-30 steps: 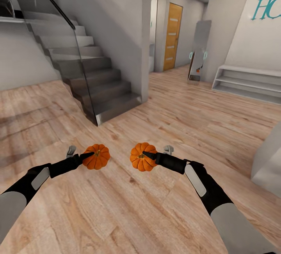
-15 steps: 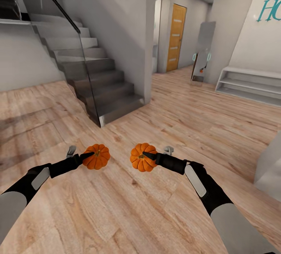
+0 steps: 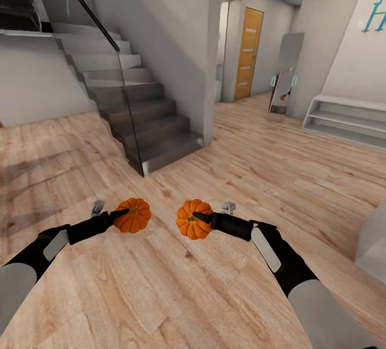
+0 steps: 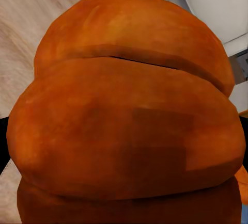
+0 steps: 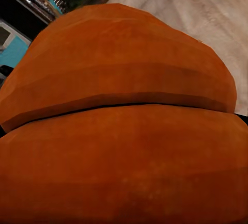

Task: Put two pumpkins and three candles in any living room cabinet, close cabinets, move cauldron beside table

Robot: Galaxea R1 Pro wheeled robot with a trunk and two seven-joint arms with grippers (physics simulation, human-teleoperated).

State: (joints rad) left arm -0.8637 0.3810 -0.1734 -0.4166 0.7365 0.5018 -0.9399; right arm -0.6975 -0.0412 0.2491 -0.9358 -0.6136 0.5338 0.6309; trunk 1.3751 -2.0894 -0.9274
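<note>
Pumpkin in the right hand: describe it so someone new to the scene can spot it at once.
Start at the grey staircase with its glass balustrade, then drop to the wood floor in front of the robot, where two arms reach forward. The pumpkin in the right hand is orange and ribbed, at the tip of the arm on the picture's right. Its twin, the pumpkin in the left hand, sits nearer the staircase side.

Two orange pumpkins [image 3: 132, 215] [image 3: 193, 220], both hand-held aloft

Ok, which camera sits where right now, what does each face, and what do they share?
Head view: from the head, down over wood floor toward stairs; shows both arms, left gripper, right gripper.
Left wrist view: near that gripper, tight on the left pumpkin.
Right wrist view: likewise, on the right pumpkin.
Shared: head view shows both pumpkins.
</note>
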